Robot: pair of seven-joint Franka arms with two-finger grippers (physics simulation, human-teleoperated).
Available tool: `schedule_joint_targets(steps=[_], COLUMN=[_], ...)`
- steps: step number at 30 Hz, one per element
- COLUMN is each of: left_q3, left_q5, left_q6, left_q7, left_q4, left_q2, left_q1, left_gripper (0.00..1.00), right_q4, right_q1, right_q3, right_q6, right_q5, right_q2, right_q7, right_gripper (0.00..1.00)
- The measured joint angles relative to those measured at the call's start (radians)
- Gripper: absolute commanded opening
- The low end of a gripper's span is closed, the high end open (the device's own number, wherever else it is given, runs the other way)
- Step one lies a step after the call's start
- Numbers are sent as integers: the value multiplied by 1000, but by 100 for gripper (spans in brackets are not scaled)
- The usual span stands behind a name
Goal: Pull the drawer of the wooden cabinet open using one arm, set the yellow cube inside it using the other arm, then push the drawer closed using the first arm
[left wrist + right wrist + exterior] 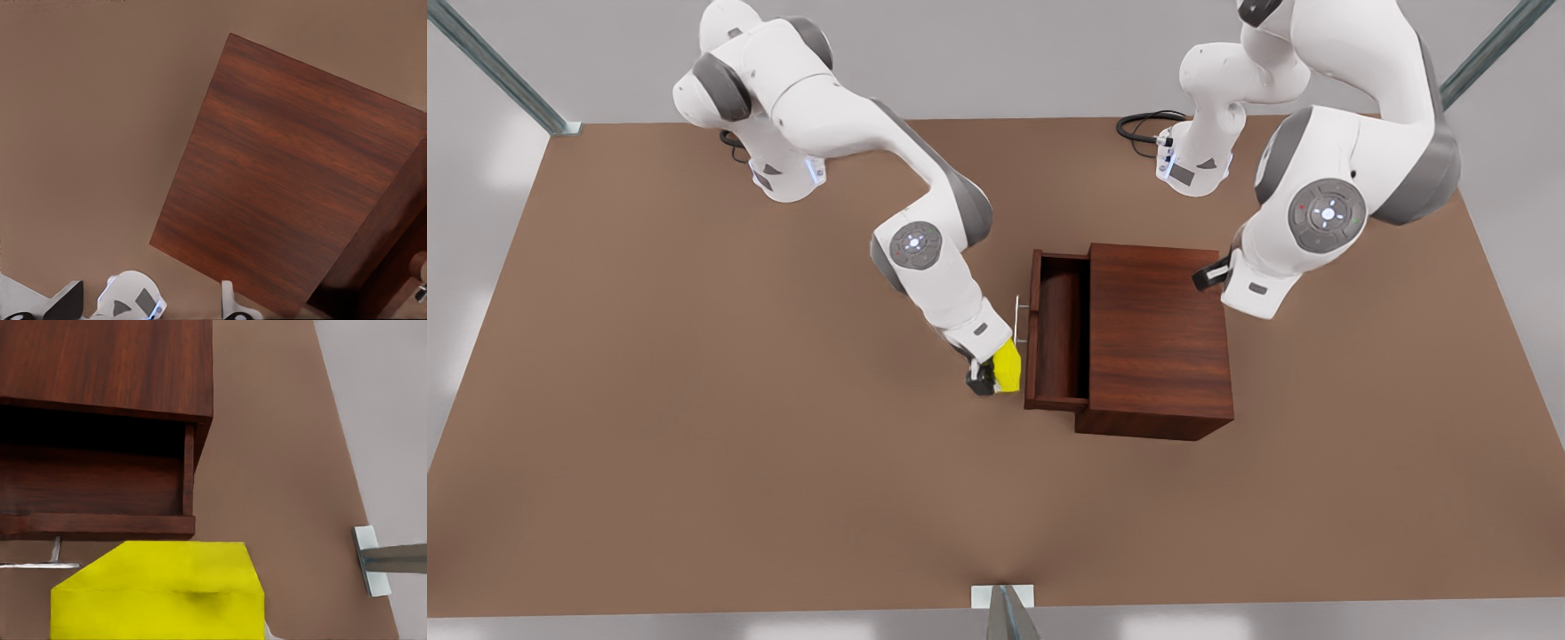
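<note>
Nearest to me: my right gripper is closed on the yellow cube, which is held clear of the table and tilted a little. In my right wrist view the cube sits close under the camera, with the silver bar handle and the drawer's front panel just beyond it.

Next out: the drawer is pulled out of the wooden cabinet toward the front view's left. Its interior looks empty. The cube hangs just outside the front panel, beside the handle, not yet over the cavity.

Farthest: my left arm waits behind the cabinet, on the front view's right. Its wrist camera looks down on the cabinet top. I cannot tell whether the left gripper is open or closed.

Step in hand, as I judge it: drawer opening done, cube placement under way.

The next move calls for lifting the cube over the front panel and handle, centring it above the open cavity, lowering, then releasing. Risk: clipping the handle or panel edge on the way across. The left arm then has to come round to push the front shut.
</note>
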Motion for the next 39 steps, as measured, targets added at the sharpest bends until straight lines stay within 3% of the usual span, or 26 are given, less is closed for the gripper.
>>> schedule_joint_targets(steps=[8, 21, 23, 31, 32, 33, 36, 39], left_q3=[-2, -2, -2, -5, -14, -28, -58, -87], left_q5=[2, 4, 4, 4, 3, 2, -43, -73], left_q6=[-3, -4, -4, -7, -9, -15, -29, 3], left_q7=[163, 313, 328, 373, 377, 380, 371, 257], left_q4=[0, 1, 1, 6, 10, 17, 49, 232], left_q2=[-1, -1, -1, -2, -2, -2, 17, 207], left_q1=[7, 7, 7, 4, 4, 4, -30, -245], left_gripper=[100, 100, 100, 99, 55, 25, 21, 21], right_q4=[38, 37, 35, 36, 9, -7, -21, -27], right_q1=[23, 80, 80, 69, 34, -32, -192, -334], right_q3=[123, 129, 130, 124, 122, 121, 13, -69], right_q6=[-41, -31, -27, -42, -70, -126, -370, -566], right_q5=[38, 55, 51, 42, 43, 42, -49, -120], right_q2=[63, 139, 141, 92, 31, -35, -171, -190], right_q7=[4, 17, 23, 54, 58, 65, 89, 171], right_gripper=[21, 21, 100, 100, 100, 100, 100, 100])
